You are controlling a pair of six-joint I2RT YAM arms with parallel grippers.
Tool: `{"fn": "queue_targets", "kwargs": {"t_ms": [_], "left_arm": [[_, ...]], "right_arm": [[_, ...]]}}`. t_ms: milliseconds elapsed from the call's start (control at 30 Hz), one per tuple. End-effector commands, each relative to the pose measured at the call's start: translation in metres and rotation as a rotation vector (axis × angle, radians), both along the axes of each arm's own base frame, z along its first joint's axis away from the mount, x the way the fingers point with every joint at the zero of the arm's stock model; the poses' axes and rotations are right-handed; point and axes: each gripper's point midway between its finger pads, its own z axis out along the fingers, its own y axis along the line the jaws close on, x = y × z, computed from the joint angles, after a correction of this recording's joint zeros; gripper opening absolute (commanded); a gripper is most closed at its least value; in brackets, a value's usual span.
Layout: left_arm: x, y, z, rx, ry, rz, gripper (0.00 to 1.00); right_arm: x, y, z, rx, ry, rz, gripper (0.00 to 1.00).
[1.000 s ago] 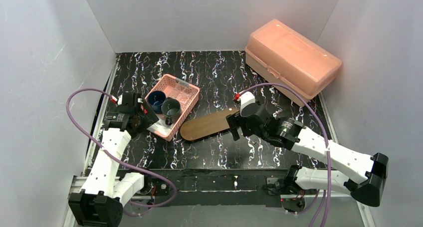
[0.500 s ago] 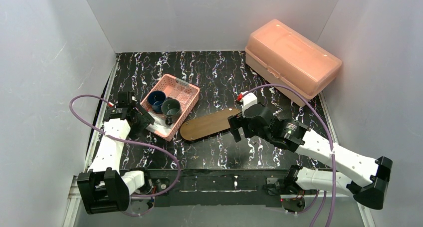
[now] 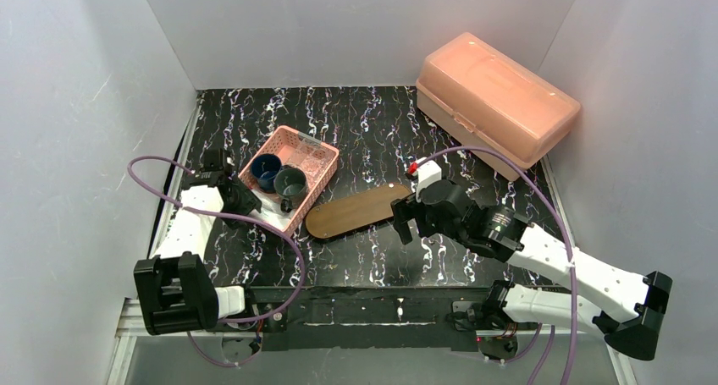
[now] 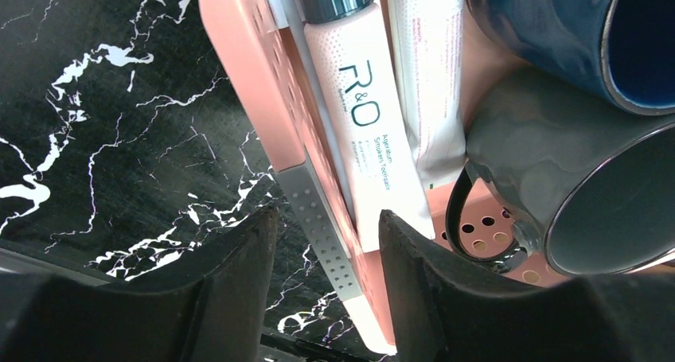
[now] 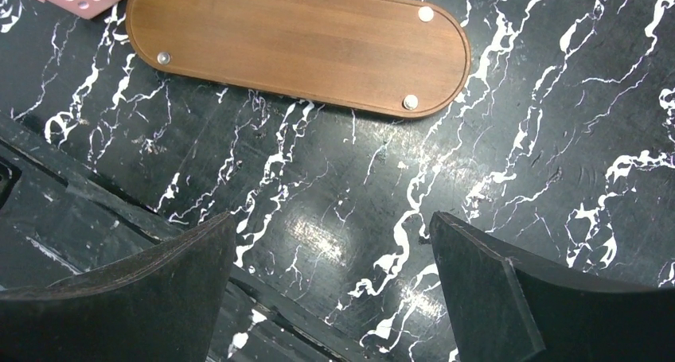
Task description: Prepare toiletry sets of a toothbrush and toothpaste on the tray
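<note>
Left fingers (image 4: 239, 298) flank the pink basket's rim, beside a white, dark-capped toothpaste tube (image 4: 370, 139) printed R&O.

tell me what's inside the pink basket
In the pink mesh basket: a dark blue mug, a grey-green mug, an R&O toothpaste tube and a second white tube along one wall. The mugs and tubes hide the floor beneath them.

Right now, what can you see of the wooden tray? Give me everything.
The tray is a thin brown wooden oval board, grain visible, shallow rim, three small silver studs near its ends. It lies flat and bare on the black marbled table, one end close beside the pink basket; contact there is unclear. Nothing else touches it.
</note>
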Motion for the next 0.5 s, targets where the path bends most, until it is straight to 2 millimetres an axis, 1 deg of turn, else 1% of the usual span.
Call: {"fn": "queue_targets", "kwargs": {"t_ms": [0, 167, 467], "left_arm": [[0.01, -0.0019, 0.0103, -0.021, -0.03, -0.002, 0.46], [0.0111, -0.0021, 0.01, -0.022, -0.027, -0.011, 0.39], [0.0148, -0.0008, 0.0084, -0.015, -0.013, -0.026, 0.19]], "right_arm": [[-0.0039, -0.0011, 0.0016, 0.027, 0.0, 0.006, 1.0], [-0.0045, -0.002, -0.0002, 0.028, 0.001, 0.005, 1.0], [-0.0053, -0.0026, -0.0019, 0.03, 0.004, 0.004, 1.0]]}}
